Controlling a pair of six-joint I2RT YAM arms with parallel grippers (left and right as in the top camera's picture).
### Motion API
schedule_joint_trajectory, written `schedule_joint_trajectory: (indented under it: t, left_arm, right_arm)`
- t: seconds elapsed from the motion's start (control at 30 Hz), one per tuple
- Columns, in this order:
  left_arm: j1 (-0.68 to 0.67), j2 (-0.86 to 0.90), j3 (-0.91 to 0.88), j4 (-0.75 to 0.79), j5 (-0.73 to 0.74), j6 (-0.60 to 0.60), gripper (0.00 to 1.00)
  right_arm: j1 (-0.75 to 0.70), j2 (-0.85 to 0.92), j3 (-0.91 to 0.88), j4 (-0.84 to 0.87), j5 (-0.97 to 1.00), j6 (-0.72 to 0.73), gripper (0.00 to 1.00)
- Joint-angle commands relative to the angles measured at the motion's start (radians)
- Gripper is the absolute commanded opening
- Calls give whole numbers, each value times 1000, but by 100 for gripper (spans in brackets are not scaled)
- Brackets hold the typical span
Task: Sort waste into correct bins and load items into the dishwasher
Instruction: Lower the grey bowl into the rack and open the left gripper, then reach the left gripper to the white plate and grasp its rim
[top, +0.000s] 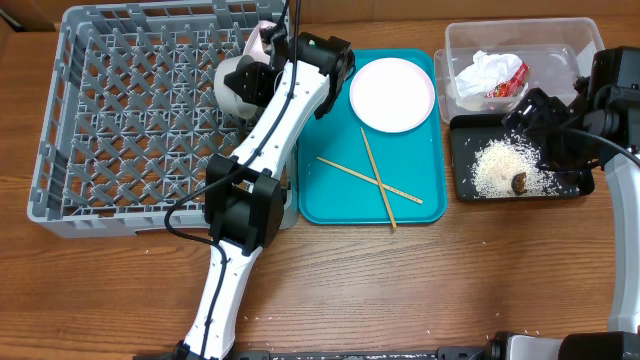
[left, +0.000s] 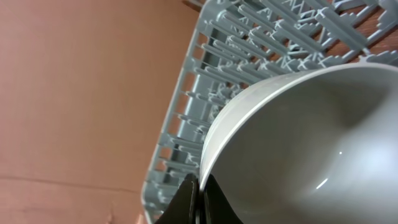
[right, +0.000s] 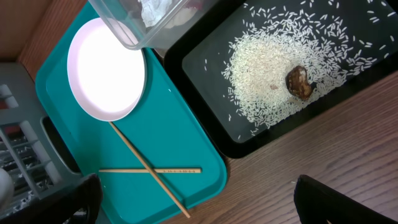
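My left gripper (left: 198, 193) is shut on the rim of a whitish bowl (left: 298, 149) and holds it over the right part of the grey dish rack (top: 130, 120); overhead the bowl (top: 238, 86) shows beside the arm. My right gripper (right: 196, 199) is open and empty above the black tray (top: 465, 150), which holds rice grains (top: 500, 165) and a brown lump (top: 520, 182). The clear tub (top: 470, 45) holds a white napkin (top: 485, 70) and a red wrapper (top: 508, 82). The white plate (top: 392, 94) and two crossed chopsticks (top: 378, 180) lie on the teal tray (top: 320, 200).
The rack fills the table's left side, and the teal tray sits right beside it. The tub and black tray stand at the far right. Bare wooden table runs along the front. The other bowl is not visible, and the pinkish cup is only partly visible behind the held bowl.
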Motion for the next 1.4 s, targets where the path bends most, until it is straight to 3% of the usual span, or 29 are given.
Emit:
schedule_joint_trajectory:
  t: [0.0,0.1,0.67,0.93,1.37]
  left_arm:
    - [-5,7,-5,-3,-119,110,4]
    - [-6,7,-5,-3,-140,190,4]
    - [-11,8,-5,31,72,189,4]
    - [-11,8,-5,16,94,190,4]
    - [-37,8,-5,37,525,196,9]
  right_arm:
    - [-2,-5,15,3,6,-6,100]
    - [-2,-5,15,3,6,-6,100]
    - [-2,-5,15,3,6,-6,100]
    - [-2,-5,15,3,6,-6,100]
    - [-2,-5,15,3,6,-6,100]
